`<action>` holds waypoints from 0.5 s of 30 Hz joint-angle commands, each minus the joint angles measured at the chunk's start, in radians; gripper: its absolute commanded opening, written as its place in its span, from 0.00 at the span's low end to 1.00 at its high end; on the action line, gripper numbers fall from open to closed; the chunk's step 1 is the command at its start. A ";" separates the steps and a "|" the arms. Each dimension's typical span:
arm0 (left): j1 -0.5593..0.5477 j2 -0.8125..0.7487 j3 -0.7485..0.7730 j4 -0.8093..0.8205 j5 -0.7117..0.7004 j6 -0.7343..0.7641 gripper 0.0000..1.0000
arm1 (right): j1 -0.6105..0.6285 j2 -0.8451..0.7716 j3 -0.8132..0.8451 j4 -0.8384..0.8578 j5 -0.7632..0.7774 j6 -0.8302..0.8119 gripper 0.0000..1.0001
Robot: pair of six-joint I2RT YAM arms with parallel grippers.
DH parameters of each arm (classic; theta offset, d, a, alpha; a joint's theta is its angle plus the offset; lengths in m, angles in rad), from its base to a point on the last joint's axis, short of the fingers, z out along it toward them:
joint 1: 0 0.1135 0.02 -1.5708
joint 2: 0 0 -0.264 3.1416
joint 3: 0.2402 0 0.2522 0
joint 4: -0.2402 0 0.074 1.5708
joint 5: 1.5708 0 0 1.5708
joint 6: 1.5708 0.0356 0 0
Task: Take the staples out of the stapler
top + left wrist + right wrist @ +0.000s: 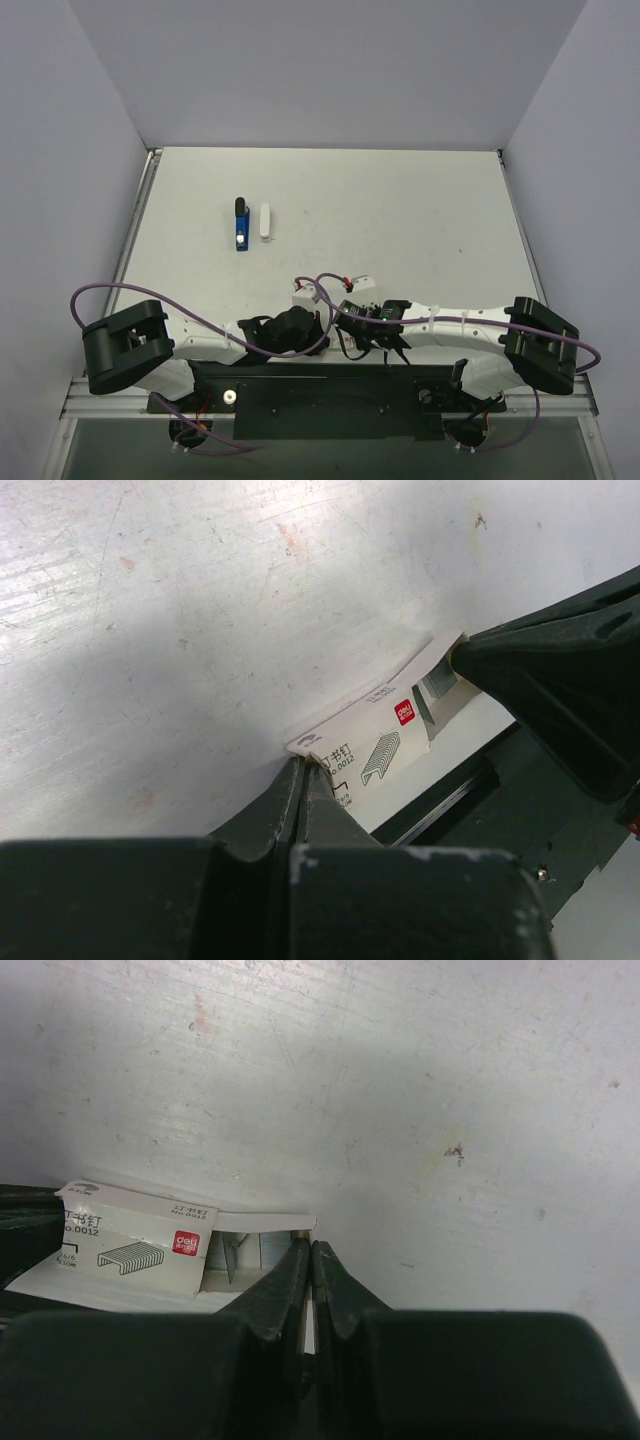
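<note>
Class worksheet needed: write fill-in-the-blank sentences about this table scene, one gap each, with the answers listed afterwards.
The stapler lying on the table is mainly ___ in colour.
In the top view, the small white object lies to the stapler's ___.
The logo on the staple box is ___.
The left gripper and right gripper are both ___ (open/shut).
Answers: blue; right; red; shut.

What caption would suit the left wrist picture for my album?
Closed left gripper at the corner of a white staple box, right gripper at its open end.
</note>
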 commanded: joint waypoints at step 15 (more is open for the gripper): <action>0.002 -0.073 -0.051 -0.066 -0.036 -0.014 0.00 | 0.016 -0.013 -0.022 0.027 0.030 0.184 0.00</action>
